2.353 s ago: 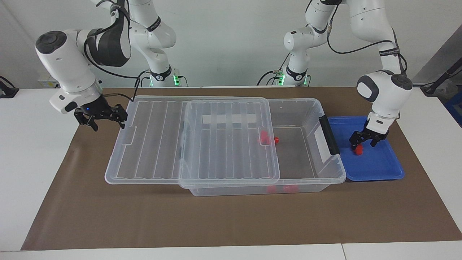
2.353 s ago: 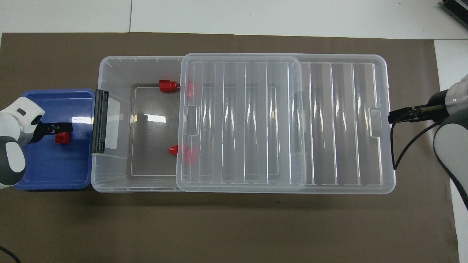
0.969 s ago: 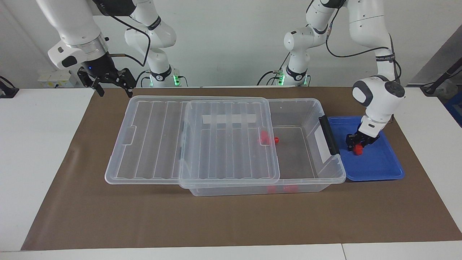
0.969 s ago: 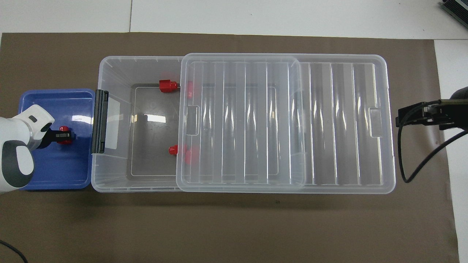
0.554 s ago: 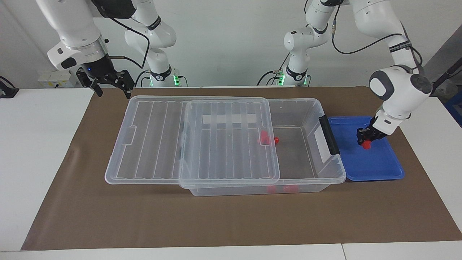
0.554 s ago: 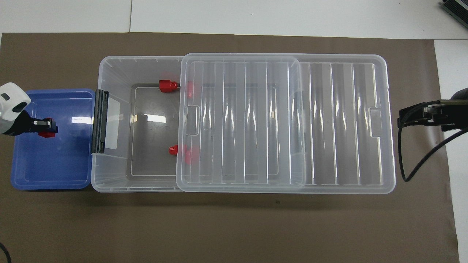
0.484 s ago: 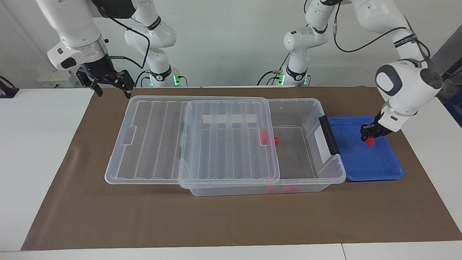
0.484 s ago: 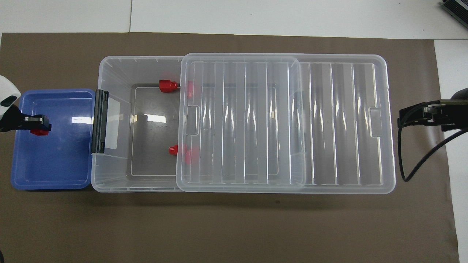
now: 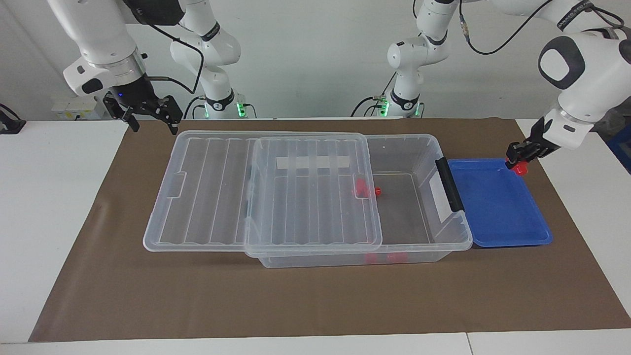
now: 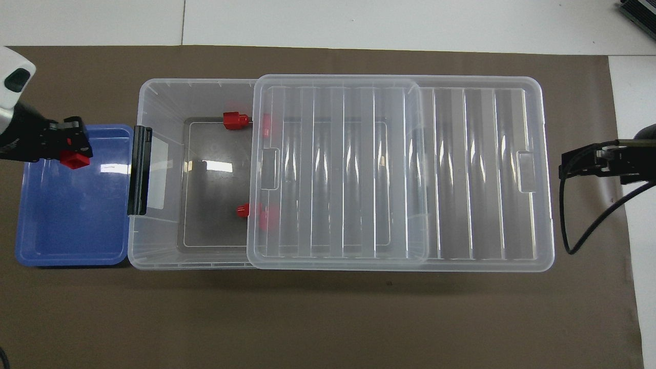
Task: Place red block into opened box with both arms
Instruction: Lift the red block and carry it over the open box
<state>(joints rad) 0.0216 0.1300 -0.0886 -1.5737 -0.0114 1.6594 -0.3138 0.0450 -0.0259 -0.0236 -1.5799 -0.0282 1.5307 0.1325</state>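
Observation:
My left gripper [image 9: 518, 159] [image 10: 72, 146] is shut on the red block [image 9: 519, 169] [image 10: 73, 160], which hangs in the air over the rim of the blue tray [image 9: 498, 222] [image 10: 72, 230]. The clear box [image 9: 424, 148] [image 10: 159, 102] lies beside the tray, its black handle bar [image 9: 449, 185] [image 10: 139, 171] toward it. The ribbed lid [image 9: 212, 192] [image 10: 461, 174] is slid toward the right arm's end, so the box's end by the tray stands uncovered. My right gripper [image 9: 150, 114] [image 10: 570, 164] waits open over the brown mat beside the lid's outer end.
Other small red pieces [image 9: 367, 190] [image 10: 236, 120] lie on the box's floor, some partly under the lid. A brown mat [image 9: 315, 301] [image 10: 328, 318] covers the table under the box and the tray.
The left gripper has risen off the tray's floor with the red block and swung toward the box and away from the robots' side. Over the last second the right gripper has stayed put.

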